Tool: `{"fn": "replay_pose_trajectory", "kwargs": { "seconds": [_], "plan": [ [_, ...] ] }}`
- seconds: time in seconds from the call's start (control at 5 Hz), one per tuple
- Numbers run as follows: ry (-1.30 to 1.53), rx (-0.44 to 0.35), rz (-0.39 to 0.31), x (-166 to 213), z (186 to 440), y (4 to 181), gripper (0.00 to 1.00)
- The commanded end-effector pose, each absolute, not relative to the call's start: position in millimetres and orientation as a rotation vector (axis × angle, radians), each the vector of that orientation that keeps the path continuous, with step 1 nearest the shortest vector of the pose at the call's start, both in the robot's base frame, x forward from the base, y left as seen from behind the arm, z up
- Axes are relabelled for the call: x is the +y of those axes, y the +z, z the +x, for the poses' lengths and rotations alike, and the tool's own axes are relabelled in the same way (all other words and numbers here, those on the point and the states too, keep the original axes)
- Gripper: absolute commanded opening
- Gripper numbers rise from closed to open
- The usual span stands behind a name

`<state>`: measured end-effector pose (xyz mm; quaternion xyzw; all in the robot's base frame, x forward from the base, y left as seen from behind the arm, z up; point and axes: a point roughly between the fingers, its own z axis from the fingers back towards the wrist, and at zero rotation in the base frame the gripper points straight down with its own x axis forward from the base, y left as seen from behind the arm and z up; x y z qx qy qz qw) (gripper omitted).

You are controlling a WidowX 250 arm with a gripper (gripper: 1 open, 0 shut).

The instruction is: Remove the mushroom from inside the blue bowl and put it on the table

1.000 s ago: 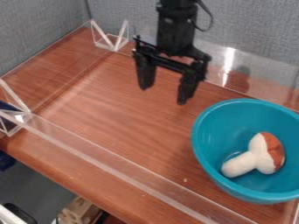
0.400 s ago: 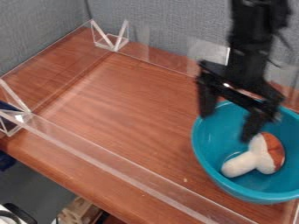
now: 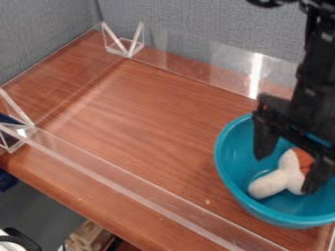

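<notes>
The black gripper (image 3: 288, 162) has moved from behind the bowl, over the tabletop, to the right and toward the viewer, and now reaches down over the blue bowl (image 3: 234, 178). The bowl and the mushroom (image 3: 277, 179) lie where they did. The gripper's fingers are spread wide apart, with nothing held between them, probably so they can pass either side of the toy. The mushroom lies on its side inside the bowl, pale stem toward the lower left, orange-red cap partly hidden by the gripper. Coming from above likely lets the fingers clear the bowl's deep wall. The wooden table (image 3: 144, 123) stretches left of the bowl, a likely place to set the mushroom down.
</notes>
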<state>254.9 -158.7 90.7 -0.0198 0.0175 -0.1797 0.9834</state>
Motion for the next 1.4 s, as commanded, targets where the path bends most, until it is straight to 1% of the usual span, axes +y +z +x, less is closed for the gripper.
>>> {"fn": "replay_pose_trajectory", "kwargs": {
  "seconds": [0.0,0.6,1.2],
  "plan": [
    [-0.363,-0.028,-0.068,-166,251,101.7,1.0],
    [-0.349,-0.058,-0.082,-171,249,91.0,1.0],
    [-0.32,-0.112,-0.106,-170,251,86.9,1.0]
  ]
}}
